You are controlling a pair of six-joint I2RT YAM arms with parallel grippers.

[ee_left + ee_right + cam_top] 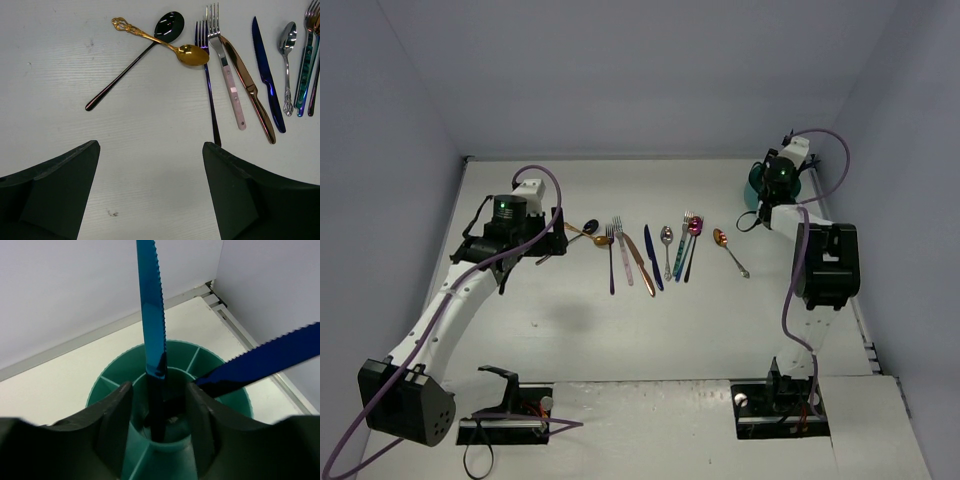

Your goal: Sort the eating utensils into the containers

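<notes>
Right wrist: two blue knives point(151, 315) stand in the teal caddy point(117, 367).

The white table point(620, 330) held a row of forks, spoons and knives point(648, 258) near its middle. At the 9 o'clock end, a gold spoon point(192, 54) crossed a black spoon point(169, 25). A copper spoon point(720, 238) lay at the 3 o'clock end. A teal cup point(754, 190) stood at 2 o'clock.

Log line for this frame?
left gripper open above table near black spoon | right gripper open around blue knife standing in caddy | second blue knife leans in caddy
</notes>
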